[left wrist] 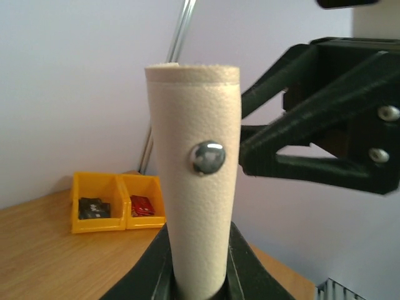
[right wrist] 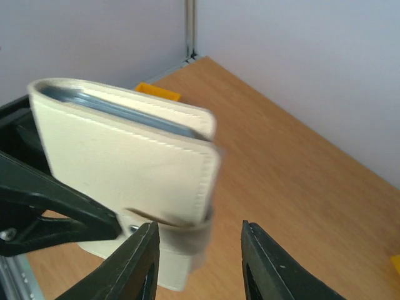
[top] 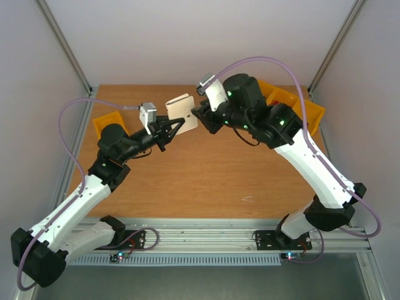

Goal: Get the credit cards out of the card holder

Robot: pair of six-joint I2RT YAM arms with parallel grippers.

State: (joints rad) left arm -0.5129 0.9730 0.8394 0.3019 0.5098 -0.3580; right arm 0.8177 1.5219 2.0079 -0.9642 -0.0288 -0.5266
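Note:
The card holder (top: 182,112) is cream-beige and folded, held up above the table. My left gripper (top: 172,129) is shut on its lower edge; in the left wrist view the holder (left wrist: 197,206) stands upright between my fingers with a metal snap stud (left wrist: 207,157) on its spine. My right gripper (top: 201,116) is open beside the holder's right edge. In the right wrist view the holder (right wrist: 125,169) shows a blue-grey inner lining at its top, and its strap lies by my left finger (right wrist: 134,265). The credit cards are hidden inside.
Yellow bins (top: 294,103) stand at the table's back right; in the left wrist view two of these bins (left wrist: 115,201) hold dark and red items. Another yellow bin (top: 106,124) sits at the left, by my left arm. The wooden table (top: 206,181) lies below.

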